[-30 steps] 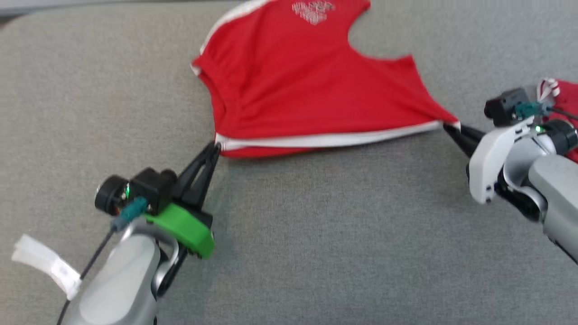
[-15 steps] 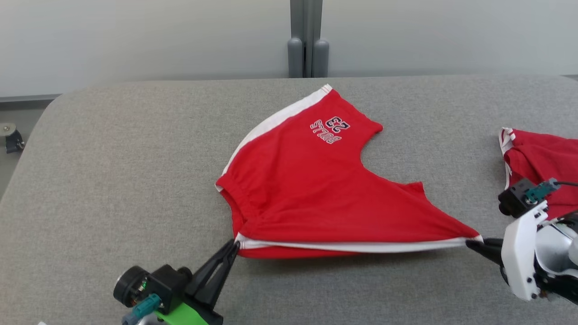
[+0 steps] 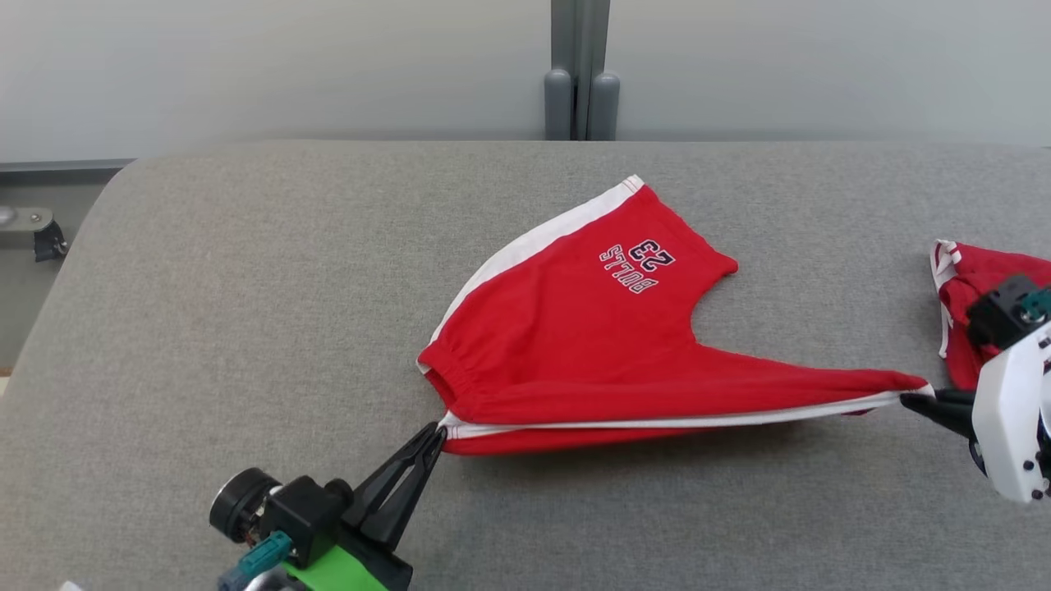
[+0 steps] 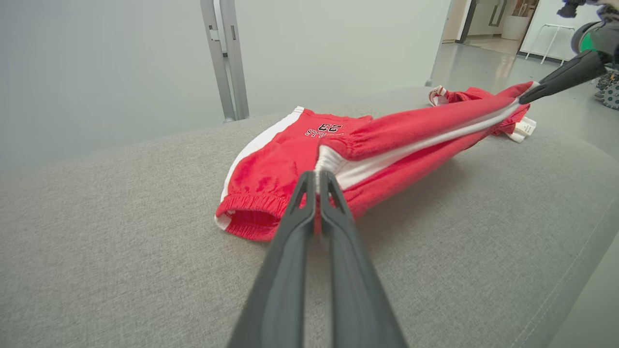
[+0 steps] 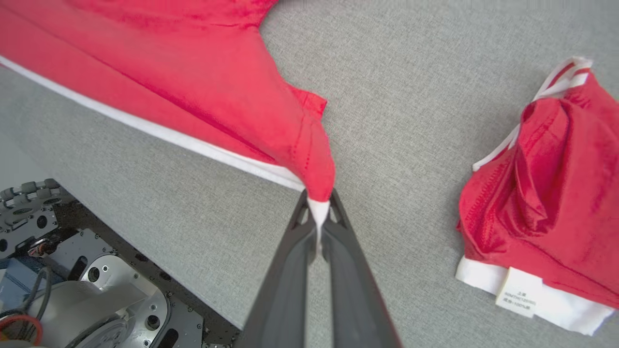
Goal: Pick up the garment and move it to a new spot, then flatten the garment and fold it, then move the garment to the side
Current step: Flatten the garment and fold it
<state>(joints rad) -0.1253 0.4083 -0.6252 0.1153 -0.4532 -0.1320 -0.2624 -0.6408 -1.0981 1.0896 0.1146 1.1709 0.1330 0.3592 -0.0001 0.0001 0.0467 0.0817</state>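
I have my left gripper (image 3: 438, 432) clenched on the 7 o'clock corner of the red cotton shorts with white side stripes (image 3: 591, 345); my right gripper (image 3: 910, 401) pinches their 3 o'clock corner, the shorts taut mid-way across the grey fabric-covered table (image 3: 246, 328)

Bright, even light; soft shadows, wrist views bowed at edges.

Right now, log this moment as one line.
left gripper: shut on red shorts | right gripper: shut on red shorts | fabric: stretched taut between them
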